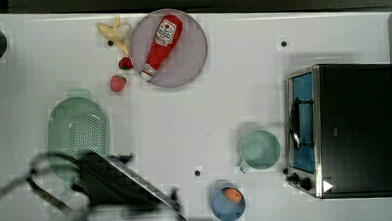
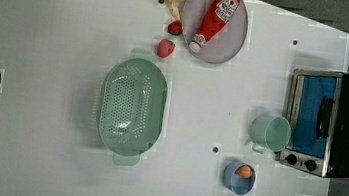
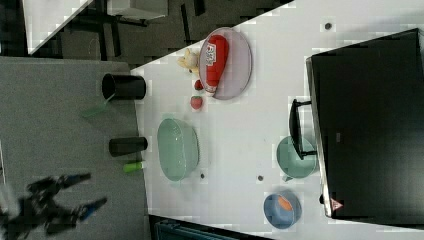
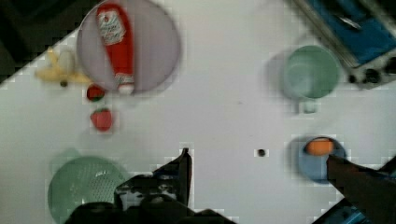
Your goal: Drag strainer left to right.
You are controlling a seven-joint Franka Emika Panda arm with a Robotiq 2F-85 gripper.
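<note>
1. Strainer (image 2: 132, 105): mid-frame in the left view, on the white table (image 2: 59, 38); nothing touches it.
2. Gripper (image 3: 82, 191): lower left of the right view; fingers spread wide, holding nothing, well apart from the strainer.
3. Green mug (image 2: 270, 132): just beside the toaster oven (image 2: 325, 121).

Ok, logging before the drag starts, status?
End effector open, holding nothing, off the table. Strainer untouched at the left view's left-centre. Green mug and blue bowl sit toward the right.
</note>
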